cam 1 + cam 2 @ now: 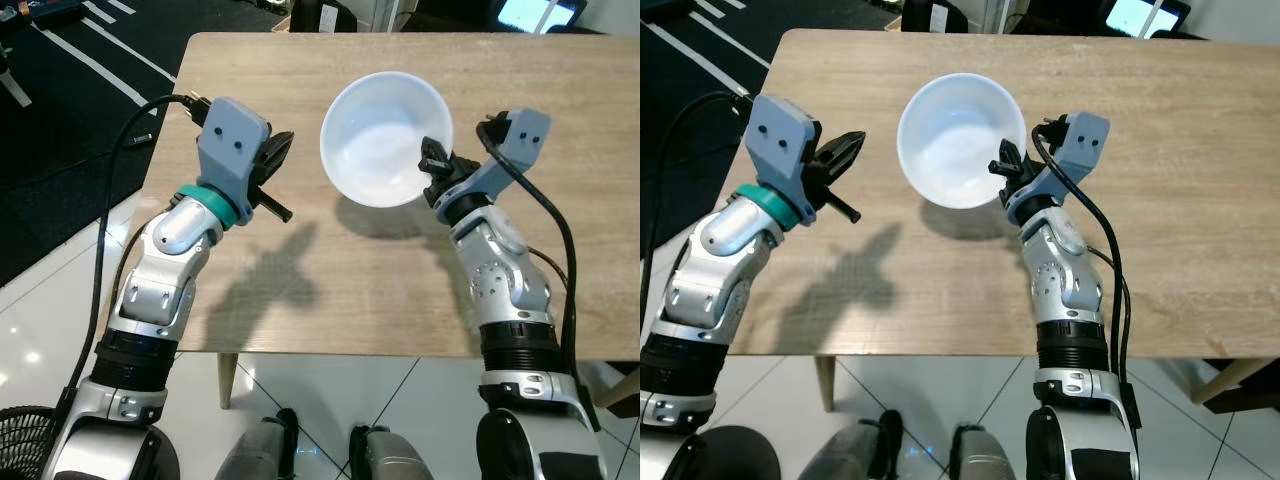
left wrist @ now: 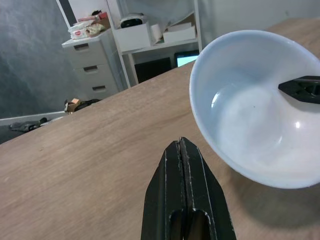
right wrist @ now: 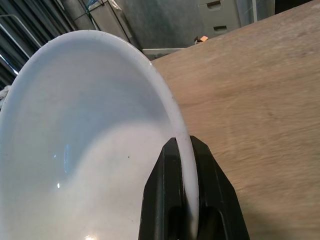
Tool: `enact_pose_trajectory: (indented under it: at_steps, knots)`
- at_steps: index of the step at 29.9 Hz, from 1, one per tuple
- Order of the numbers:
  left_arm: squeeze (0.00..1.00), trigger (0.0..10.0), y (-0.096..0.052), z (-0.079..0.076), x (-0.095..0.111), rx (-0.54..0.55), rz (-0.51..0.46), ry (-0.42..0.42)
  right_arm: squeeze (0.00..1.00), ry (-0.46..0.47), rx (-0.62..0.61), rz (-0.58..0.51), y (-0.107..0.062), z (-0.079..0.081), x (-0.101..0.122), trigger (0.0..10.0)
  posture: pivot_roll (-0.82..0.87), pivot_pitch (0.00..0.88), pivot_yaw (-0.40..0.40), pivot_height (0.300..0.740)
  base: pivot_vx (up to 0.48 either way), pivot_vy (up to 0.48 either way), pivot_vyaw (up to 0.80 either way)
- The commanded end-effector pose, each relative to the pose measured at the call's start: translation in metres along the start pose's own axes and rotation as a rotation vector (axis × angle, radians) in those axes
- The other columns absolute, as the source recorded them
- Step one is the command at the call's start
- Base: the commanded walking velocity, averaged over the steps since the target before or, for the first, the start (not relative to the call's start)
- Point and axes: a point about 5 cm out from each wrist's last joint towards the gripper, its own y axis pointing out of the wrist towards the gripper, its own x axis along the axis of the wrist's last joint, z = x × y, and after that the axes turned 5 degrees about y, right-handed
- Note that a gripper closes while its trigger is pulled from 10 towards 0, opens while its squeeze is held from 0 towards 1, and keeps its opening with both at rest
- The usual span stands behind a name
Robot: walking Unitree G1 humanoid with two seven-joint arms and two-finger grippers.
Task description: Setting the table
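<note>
Left eye view: right gripper (image 1: 436,166) is clamped on the near-right rim of the round white plastic-looking bowl (image 1: 385,135), one finger inside, one outside. Bowl hangs tilted over the light wood-grain table (image 1: 560,120), its shadow on the tabletop just below, so I judge it lifted, not resting. Left gripper (image 1: 275,160) hovers beside the bowl on its left, apart from it, carrying nothing. Dark floor with white stripes (image 1: 90,40) beyond the table's left edge.

Right eye view: same layout, nothing new; bowl sits roughly mid-table, toward the far edge.

Left wrist view: left gripper's two black fingers (image 2: 172,195) are pressed together, pointing past the bowl's side. Shows what the head views miss: the right finger tip inside the bowl, plus white drawers and shelves (image 2: 125,45) beyond the far edge.

Right wrist view: rim pinched squarely between the pads, thin wall seated deep in the jaws. Only angle that confirms the grip depth.

Step in hand looks like placing the bowl. To do it well: level the bowl before lowering, come down until the base sits flat, then release. A one-point rim grip on a tilted bowl could let it swing or tip.
</note>
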Motion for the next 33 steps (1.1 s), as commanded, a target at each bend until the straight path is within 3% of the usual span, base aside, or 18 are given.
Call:
enact_pose_trajectory:
  at_steps: [1,18,33]
  knots:
    - [0.0,10.0,0.0001,-0.0006,-0.0023,-0.005,0.013,-0.01,0.0,0.01,-0.014,0.007,-0.0037,-0.0034,-0.0025,10.0,0.0,0.156,0.088,0.74,0.0,0.0,0.0]
    - [0.0,10.0,0.002,0.0013,-0.0023,0.01,0.015,-0.015,0.0,0.012,-0.024,0.001,-0.0051,-0.0055,-0.0014,10.0,0.0,0.163,0.091,0.74,0.0,0.0,0.0]
    - [0.0,10.0,0.0041,0.0045,-0.0004,0.029,0.006,-0.022,0.0,0.013,-0.027,-0.002,-0.0055,-0.0057,-0.0007,10.0,0.0,0.164,0.09,0.74,0.0,-0.299,0.0]
